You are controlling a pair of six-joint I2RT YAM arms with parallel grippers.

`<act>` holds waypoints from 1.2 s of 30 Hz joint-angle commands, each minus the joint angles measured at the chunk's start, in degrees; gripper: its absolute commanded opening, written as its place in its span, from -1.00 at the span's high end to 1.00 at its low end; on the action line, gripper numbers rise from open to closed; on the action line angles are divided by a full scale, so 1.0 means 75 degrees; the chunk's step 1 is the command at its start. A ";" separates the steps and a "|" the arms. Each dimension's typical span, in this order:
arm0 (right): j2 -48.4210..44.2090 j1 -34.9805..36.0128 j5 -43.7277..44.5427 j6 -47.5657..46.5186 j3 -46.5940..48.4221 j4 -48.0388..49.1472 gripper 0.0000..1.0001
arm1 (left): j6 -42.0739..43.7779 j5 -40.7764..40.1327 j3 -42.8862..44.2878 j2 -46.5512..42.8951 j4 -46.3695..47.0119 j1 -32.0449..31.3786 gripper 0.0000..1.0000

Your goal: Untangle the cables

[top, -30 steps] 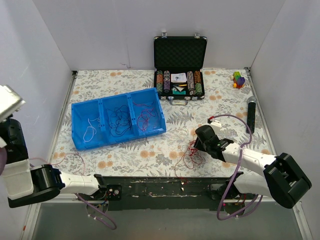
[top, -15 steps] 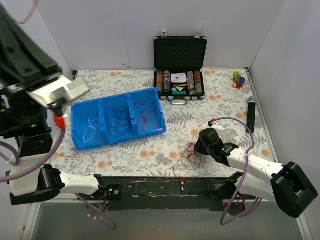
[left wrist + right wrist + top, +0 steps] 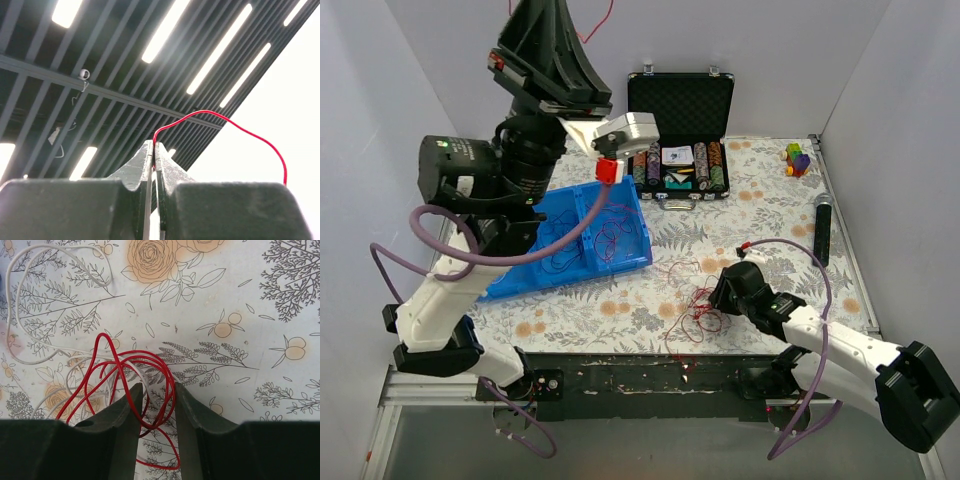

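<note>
Red cable (image 3: 200,111), clamped in the left gripper (image 3: 153,147), had swung up far-left, arching rightward; right gripper (image 3: 156,390) narrowed, still parted over the tangle (image 3: 145,358).

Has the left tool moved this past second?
Yes. The tool, pinching a thin red cable, swung from the left wall rightward, above the blue plastic tray.

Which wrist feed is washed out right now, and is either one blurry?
Left wrist view: aimed at ceiling lights, white glare on the right, left gripper in silhouette, red cable sharp. Right wrist view: evenly lit, red tangle and tablecloth sharp, no glare.
</note>
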 commanded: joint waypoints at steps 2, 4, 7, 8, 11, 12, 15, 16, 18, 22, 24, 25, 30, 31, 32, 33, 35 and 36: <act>-0.0296 -0.0009 -0.0081 -0.0134 -0.0149 0.0109 0.22 | -0.1133 -0.0329 -0.0093 0.0172 0.1117 0.0860 1.00; -0.0331 -0.0009 -0.0092 -0.0146 -0.0137 0.0098 0.22 | -0.2128 -0.0445 0.0455 0.0582 0.0899 0.1728 1.00; -0.0367 -0.0020 -0.0069 -0.0181 -0.0137 0.0086 0.22 | -0.3103 -0.0821 0.1861 0.1402 0.0207 0.2340 1.00; -0.0367 -0.0009 -0.0069 -0.0181 -0.0137 0.0086 0.22 | -0.3291 -0.0821 0.1911 0.1463 0.0193 0.2445 1.00; -0.0367 -0.0009 -0.0081 -0.0193 -0.0160 0.0086 0.22 | -0.3410 -0.0658 0.1270 0.1218 0.0485 0.2516 1.00; -0.0355 -0.0009 -0.0081 -0.0181 -0.0172 0.0086 0.22 | -0.3421 -0.0599 0.1058 0.1125 0.0544 0.2528 1.00; -0.0355 -0.0009 -0.0104 -0.0169 -0.0207 0.0109 0.23 | -0.3515 -0.0563 0.0752 0.1053 0.0661 0.2586 1.00; -0.0367 -0.0009 -0.0104 -0.0158 -0.0207 0.0121 0.22 | -0.3562 -0.0587 0.0717 0.1042 0.0650 0.2610 1.00; -0.0367 -0.0009 -0.0116 -0.0157 -0.0254 0.0145 0.23 | -0.3690 -0.0599 0.0576 0.1018 0.0720 0.2715 1.00; -0.0390 -0.0020 -0.0174 -0.0134 -0.0336 0.0227 0.23 | -0.3820 -0.0493 0.0283 0.0971 0.0814 0.2868 1.00; -0.0378 -0.0009 -0.0198 -0.0111 -0.0371 0.0285 0.23 | -0.3832 -0.0446 0.0317 0.1006 0.0826 0.2880 1.00; -0.0367 -0.0009 -0.0209 -0.0111 -0.0383 0.0308 0.24 | -0.3820 -0.0400 0.0388 0.1041 0.0803 0.2880 1.00; -0.0367 -0.0009 -0.0221 -0.0087 -0.0430 0.0367 0.24 | -0.3936 -0.0341 0.0529 0.1217 0.0720 0.2915 1.00; -0.0378 -0.0009 -0.0233 -0.0076 -0.0442 0.0367 0.24 | -0.4111 -0.0318 0.0471 0.1206 0.0639 0.2926 1.00; -0.0390 -0.0009 -0.0233 -0.0087 -0.0442 0.0367 0.24 | -0.4310 -0.0294 0.0331 0.1136 0.0522 0.2927 1.00; -0.0413 -0.0020 -0.0233 -0.0076 -0.0442 0.0356 0.24 | -0.4521 -0.0282 0.0132 0.1031 0.0393 0.2915 1.00; -0.0460 -0.0009 -0.0221 -0.0075 -0.0453 0.0344 0.24 | -0.4990 -0.0305 -0.0429 0.0785 0.0182 0.2938 1.00; -0.0484 -0.0009 -0.0210 -0.0064 -0.0453 0.0332 0.24 | -0.5259 -0.0364 -0.0745 0.0633 0.0123 0.2938 1.00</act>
